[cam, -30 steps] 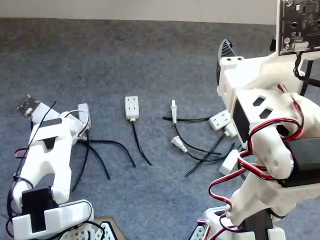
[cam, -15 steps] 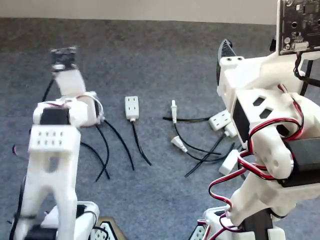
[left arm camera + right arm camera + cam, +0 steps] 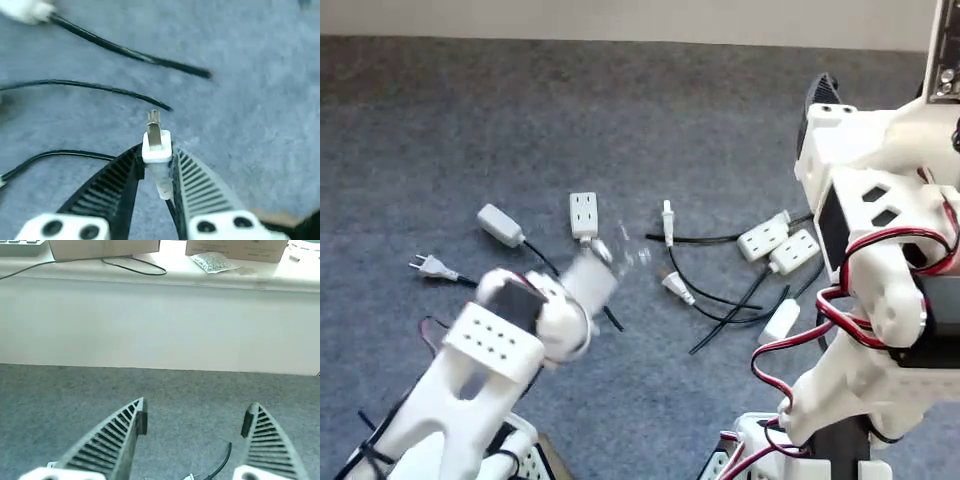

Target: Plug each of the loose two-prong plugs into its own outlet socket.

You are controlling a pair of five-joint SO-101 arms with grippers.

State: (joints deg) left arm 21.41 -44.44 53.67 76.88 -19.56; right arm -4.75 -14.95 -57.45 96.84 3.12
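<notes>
Left gripper (image 3: 156,156) pinches a white two-prong plug (image 3: 156,142), prongs pointing out past its tips. Nearest outlet socket (image 3: 583,215) lies on the table (image 3: 440,120) just beyond, long axis running away. Left arm nearer. Right gripper (image 3: 195,416) spread, empty.

A white two-prong plug (image 3: 156,150) is clamped prongs-outward between jaws; loose plugs (image 3: 668,222) and outlet sockets (image 3: 583,215) (all corded) lie scattered.

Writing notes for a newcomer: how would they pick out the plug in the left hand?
Find the left arm over the grey carpet. Its hand is shut on a small white two-prong plug, prongs pointing forward. Other plugs lie loose on the carpet; this one is clamped between black ribbed fingers.
</notes>
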